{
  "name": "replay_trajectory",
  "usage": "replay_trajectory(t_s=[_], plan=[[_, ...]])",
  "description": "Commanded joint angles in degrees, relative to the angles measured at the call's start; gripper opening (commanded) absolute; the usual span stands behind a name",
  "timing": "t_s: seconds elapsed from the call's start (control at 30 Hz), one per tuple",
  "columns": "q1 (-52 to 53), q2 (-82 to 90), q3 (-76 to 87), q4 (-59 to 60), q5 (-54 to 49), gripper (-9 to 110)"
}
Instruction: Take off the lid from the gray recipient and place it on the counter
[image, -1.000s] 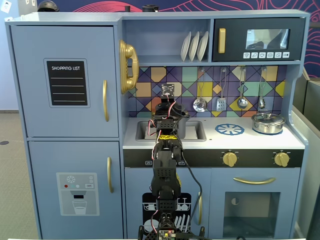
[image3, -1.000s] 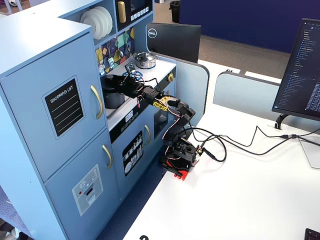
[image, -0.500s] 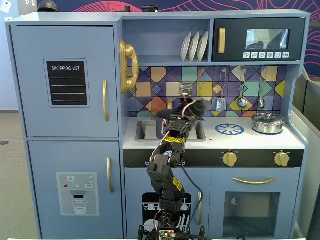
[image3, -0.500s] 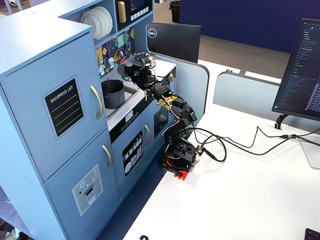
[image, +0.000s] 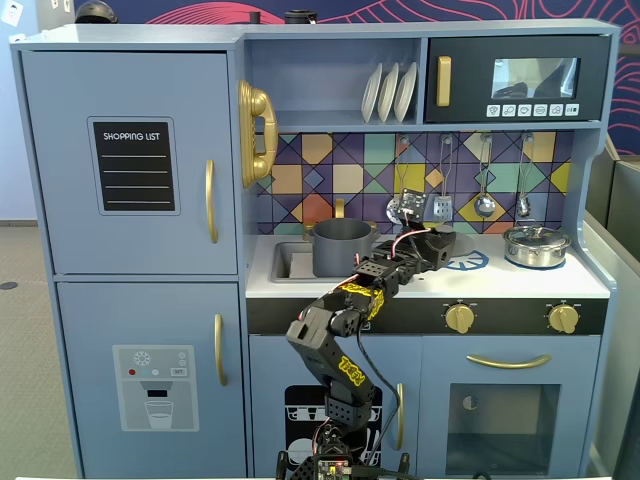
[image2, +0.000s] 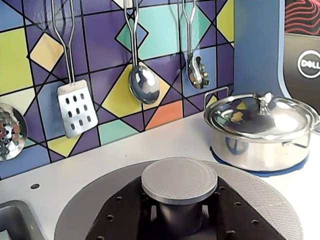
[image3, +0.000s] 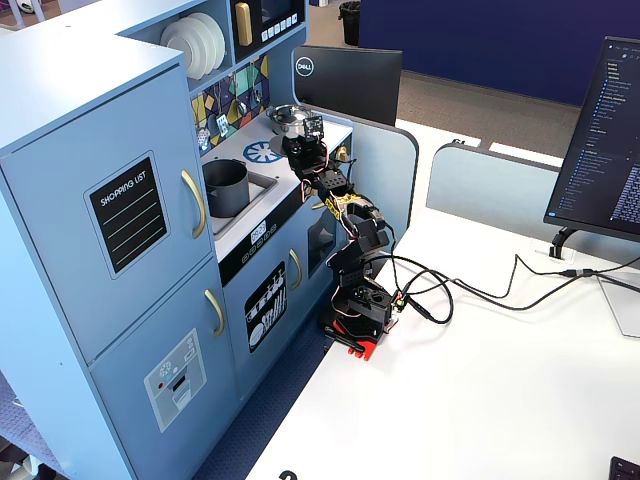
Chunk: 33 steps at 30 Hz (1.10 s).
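In the wrist view my gripper (image2: 180, 216) is shut on the stem of the small round knob (image2: 180, 179) of the dark gray lid (image2: 265, 197). The lid lies flat and low over the white counter (image2: 125, 150); I cannot tell whether it touches. In a fixed view the gripper (image: 440, 246) sits over the blue-and-white burner mark (image: 470, 262) and hides the lid. The gray recipient (image: 341, 247) stands open to its left, at the sink. Another fixed view shows the recipient (image3: 226, 187) and the gripper (image3: 303, 143) apart.
A shiny silver pot with its lid (image2: 262, 130) stands to the right on a second burner mark. The sink (image2: 15, 220) is at the left. A spatula (image2: 76, 107), spoons and a skimmer hang on the tiled back wall. Knobs (image: 459, 318) line the front edge.
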Motion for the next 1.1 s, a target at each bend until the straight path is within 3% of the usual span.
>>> replay_trajectory(t_s=[0.0, 0.63, 1.07], plan=[[0.5, -3.1, -1.3, -5.1, 0.2, 0], [-2.1, -18.3, -6.9, -9.6, -0.6, 0], [-1.5, -19.9, -5.6, -10.0, -1.3, 0]])
